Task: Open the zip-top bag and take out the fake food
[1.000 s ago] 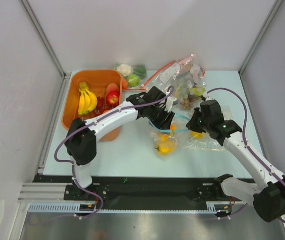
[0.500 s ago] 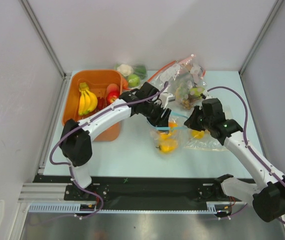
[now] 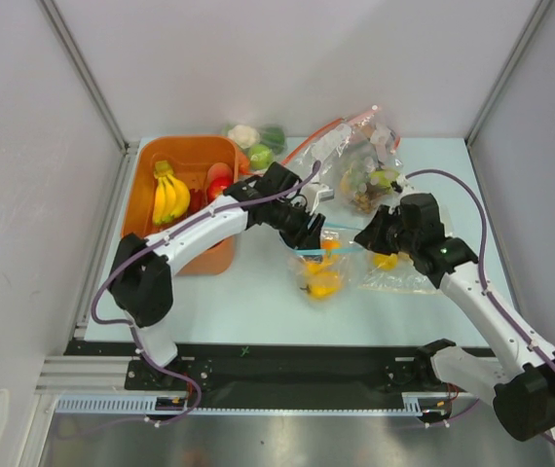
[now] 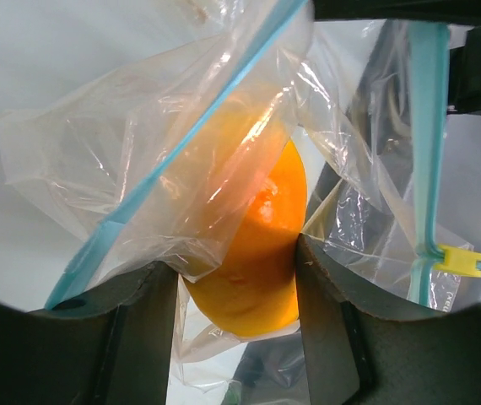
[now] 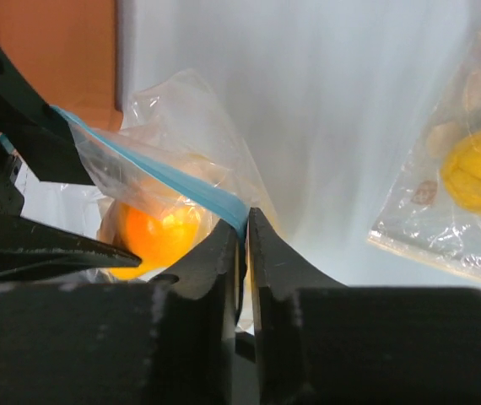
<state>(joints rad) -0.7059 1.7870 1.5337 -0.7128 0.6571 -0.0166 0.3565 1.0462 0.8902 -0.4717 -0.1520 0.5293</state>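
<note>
Teal zip strip (image 5: 164, 181) of the zip-top bag (image 3: 321, 272) sits pinched between the closed fingers of the right gripper (image 5: 246, 232), holding the mouth up near the table's middle. The left gripper (image 4: 236, 278) reaches into the opening, clamped partway closed on an orange piece of the fake food (image 4: 253, 245), with clear film apparently caught against one finger. Extraction looks under way, and the next move calls for drawing the left arm back toward the orange bin (image 3: 136, 204) while the right gripper opens to take a new grip on the bag, so the fruit slides free instead of dragging the bag.
</note>
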